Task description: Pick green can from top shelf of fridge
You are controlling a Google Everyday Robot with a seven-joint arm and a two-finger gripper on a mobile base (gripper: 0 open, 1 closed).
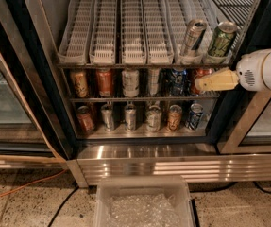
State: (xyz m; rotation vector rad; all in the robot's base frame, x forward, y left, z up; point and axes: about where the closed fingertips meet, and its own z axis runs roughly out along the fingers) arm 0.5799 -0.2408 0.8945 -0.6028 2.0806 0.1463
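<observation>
**Green can sits up and to the right of the gripper**

In the fridge, the green can stands at the front of the rightmost lane of the top shelf, at the 2 o'clock corner of the open cabinet. Its long axis is close to upright, with the silver rim leaning a little toward 1 o'clock. A silver-grey can leans the same way in the next lane, at the green can's 9 o'clock and just beside it.

The gripper comes in from 3 o'clock on the robot's one arm. Its tan tip points toward 9 o'clock and hangs level with the middle row of cans, one tier too low. Whether it is open or closed cannot be told from this side-on view. Nothing shows in its hold.

From the tip, the green can lies at about 1 o'clock, near but not touching. The coming move probably calls for a rise to the top shelf and then a reach inward. The grasp would best span the can's width, clear of the silver-grey neighbour.
</observation>
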